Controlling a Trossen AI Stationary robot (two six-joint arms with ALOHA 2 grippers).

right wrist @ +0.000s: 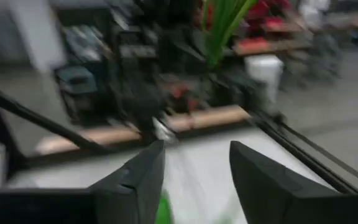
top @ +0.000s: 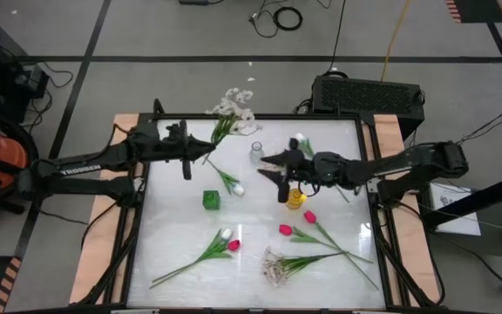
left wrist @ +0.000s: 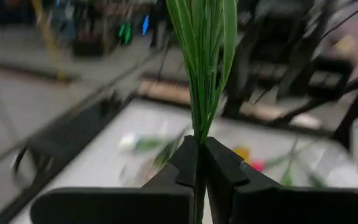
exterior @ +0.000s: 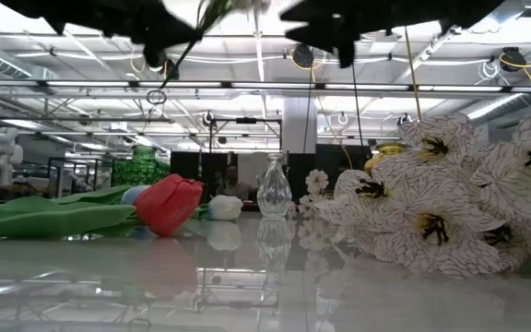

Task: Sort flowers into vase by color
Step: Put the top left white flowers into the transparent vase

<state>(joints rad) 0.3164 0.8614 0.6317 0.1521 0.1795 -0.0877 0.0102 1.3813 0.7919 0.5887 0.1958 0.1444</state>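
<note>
Room: grey floor with taped lines and cables surrounds a white table with wooden side rails.
High view, left gripper: left gripper hangs over the far left part of the table, clamped on the stem of a white spray whose blossoms reach past the far edge.
High view, right gripper: right gripper hovers mid-table, fingers apart and holding nothing, just beside a yellow vase.
High view, vases: a clear vase stands near the far edge between the two grippers; a green vase sits left of centre.
High view, loose flowers: a white tulip lies by the green vase; pink tulips and another spray lie toward the near edge.
Low view: the clear vase stands upright mid-table, a pink tulip lying to one side and big white blossoms close to the lens on the other; both arms are dark shapes overhead.
Left wrist view: fingers are pressed flat on a bundle of green stems.
Right wrist view: fingers stand well apart, nothing between them.
Doing the step well: my judgement is that the spray should be turned stem-down over its vase, centred on the narrow mouth, and lowered before release; the right gripper should first come in and take it from the left.
</note>
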